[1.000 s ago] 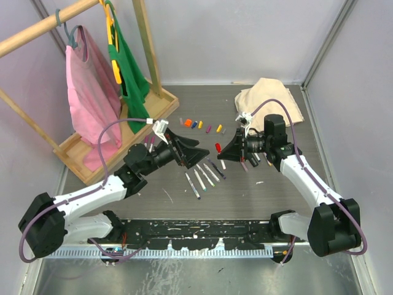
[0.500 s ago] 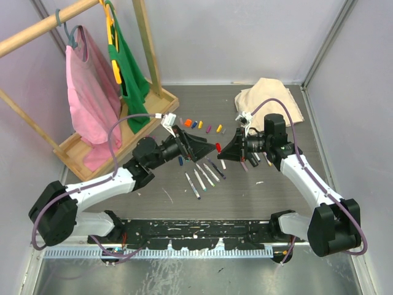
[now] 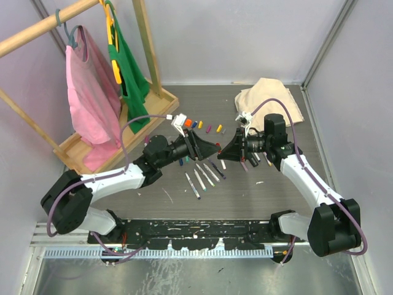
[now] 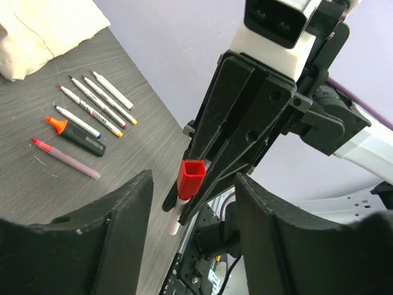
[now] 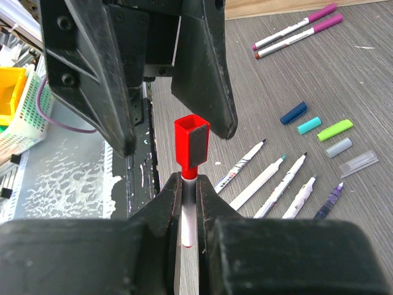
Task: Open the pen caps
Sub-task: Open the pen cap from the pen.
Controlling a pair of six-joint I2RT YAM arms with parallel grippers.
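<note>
My right gripper (image 5: pixel 189 184) is shut on a white pen barrel (image 5: pixel 189 215) and holds it above the table, with its red cap (image 5: pixel 191 140) sticking out past the fingertips. My left gripper (image 4: pixel 195 187) is open, one finger on each side of that red cap (image 4: pixel 191 178), not touching it. In the top view the two grippers meet tip to tip, left (image 3: pixel 212 149) and right (image 3: pixel 226 153), and the cap is partly hidden between them. Loose caps lie in a row (image 3: pixel 195 124), and more lie by the pens: blue (image 5: pixel 293 112), teal (image 5: pixel 309 125), green (image 5: pixel 334 129).
Several uncapped white pens (image 3: pixel 202 175) lie under the grippers. A black highlighter (image 4: pixel 77 134) and a pink pen (image 4: pixel 64 158) lie nearby. A beige cloth (image 3: pixel 270 98) is at the back right. A wooden clothes rack (image 3: pixel 116 80) with hanging garments stands at the back left.
My left arm has swung right toward my right gripper, and its open fingers now flank the red cap. My right arm has held still with the pen.
</note>
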